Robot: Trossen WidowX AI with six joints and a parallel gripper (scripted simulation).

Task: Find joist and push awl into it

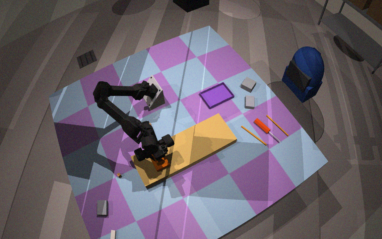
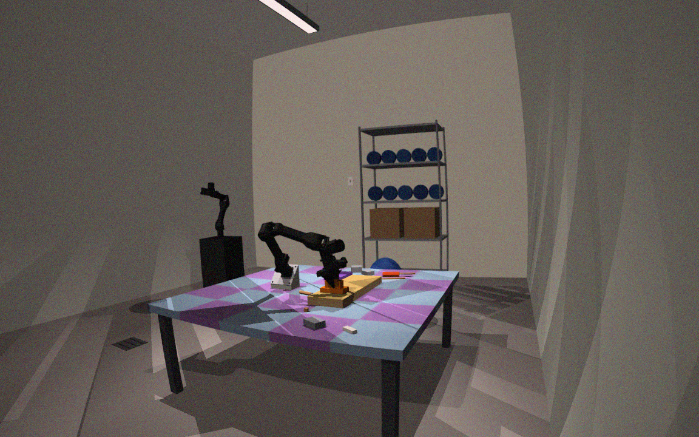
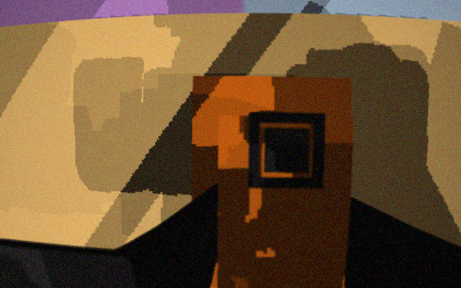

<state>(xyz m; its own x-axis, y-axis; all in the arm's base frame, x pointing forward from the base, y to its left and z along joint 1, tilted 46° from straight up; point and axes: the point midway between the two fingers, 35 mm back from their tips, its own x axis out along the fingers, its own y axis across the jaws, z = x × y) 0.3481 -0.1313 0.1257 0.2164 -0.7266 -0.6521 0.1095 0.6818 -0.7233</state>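
Orange stud finder [image 1: 160, 164] [image 2: 334, 287] [image 3: 282, 232] sits clamped in my gripper [image 1: 160, 159] [image 2: 334, 282] [image 3: 270, 194] over one end of the yellow panel [image 1: 201, 136] [image 2: 365, 282] [image 3: 26, 172], on top of it; by my judgement the search is underway, tray placement and awl work remaining.

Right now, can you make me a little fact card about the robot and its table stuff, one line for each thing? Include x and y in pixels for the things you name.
gripper [image 1: 160, 159] [image 2: 334, 282] [image 3: 270, 194]: shut on the orange stud finder [image 1: 162, 164] [image 2: 334, 290] [image 3: 232, 94]
stud finder: on the yellow panel [image 1: 201, 135] [image 2: 364, 282] [image 3: 26, 168], near one end
tray [image 1: 211, 106]: purple, nothing in it
orange sticks: two, one each side of the red-handled tool [image 1: 262, 125] [image 2: 391, 274]
small gray blocks: two near the tray, one farther off
joist: hidden
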